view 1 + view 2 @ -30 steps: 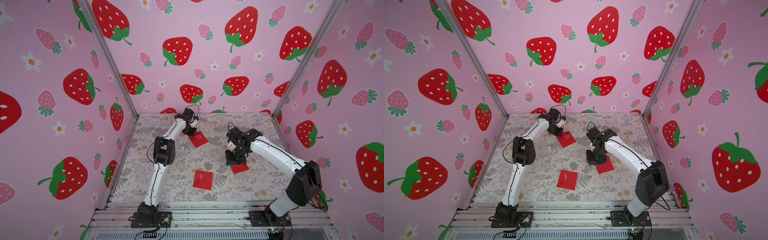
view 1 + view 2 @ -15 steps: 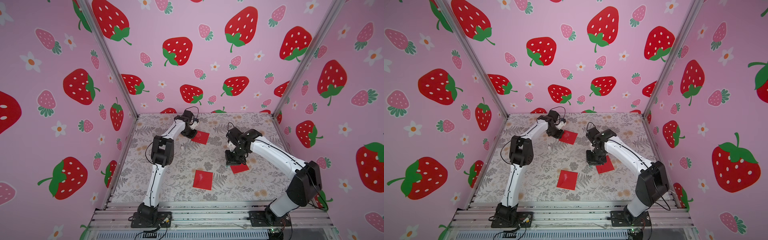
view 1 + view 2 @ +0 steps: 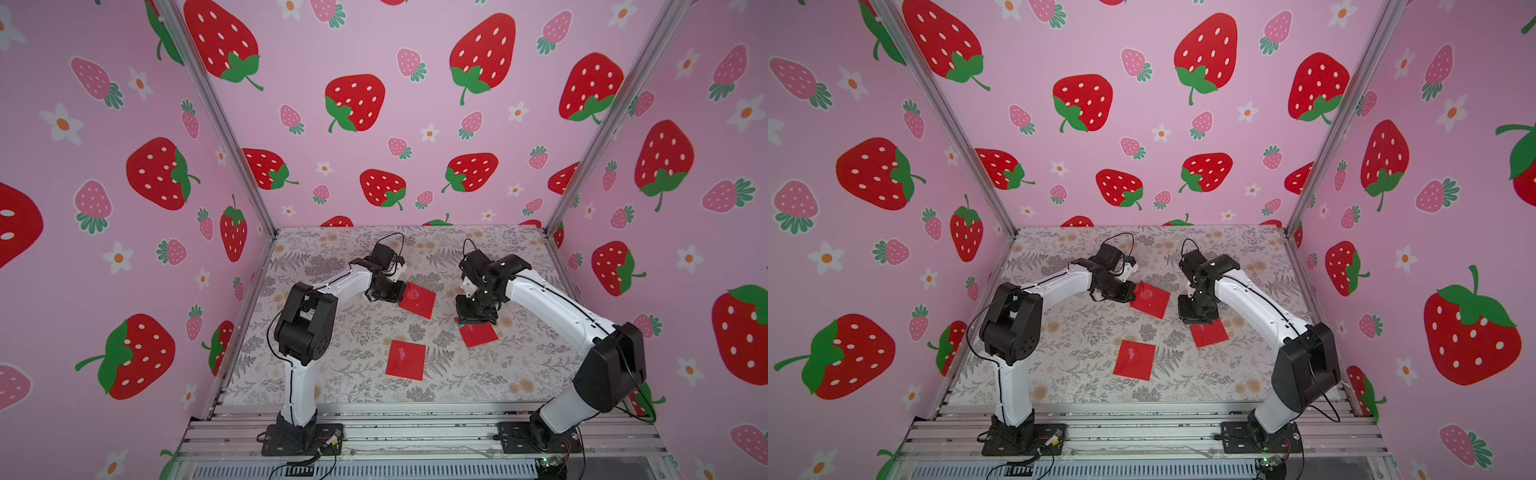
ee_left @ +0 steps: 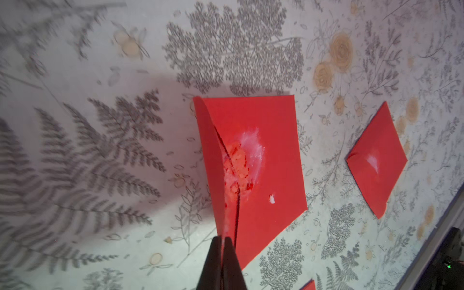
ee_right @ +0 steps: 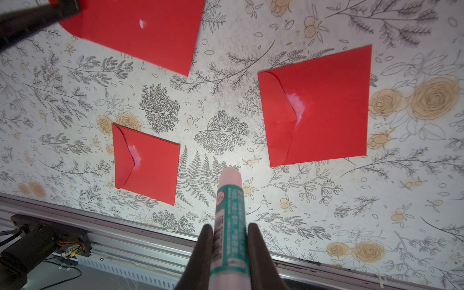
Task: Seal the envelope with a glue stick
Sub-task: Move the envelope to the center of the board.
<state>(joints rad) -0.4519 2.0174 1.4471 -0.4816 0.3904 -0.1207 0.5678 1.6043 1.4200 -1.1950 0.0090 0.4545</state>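
Note:
Three red envelopes lie on the floral table. My left gripper (image 4: 222, 241) is shut on the raised flap (image 4: 213, 160) of the far envelope (image 3: 417, 300) (image 3: 1150, 300). White glue smears (image 4: 252, 148) show under that flap. My right gripper (image 5: 229, 228) is shut on the glue stick (image 5: 229, 213), a white tube with a teal label and its pale tip uncapped. It hangs just behind the right envelope (image 3: 478, 334) (image 5: 319, 105) without touching it. In both top views the glue stick is hidden by the right gripper (image 3: 473, 318).
A third envelope (image 3: 405, 359) (image 5: 148, 163) lies nearer the front, with its flap down and a white smear at the flap tip. The metal rail (image 5: 150, 241) runs along the table's front edge. Pink strawberry walls close in the left, right and back sides.
My left gripper has shut on the far envelope's flap, and gripper and envelope have moved well toward the front of the table. The right arm and glue stick have stayed put.

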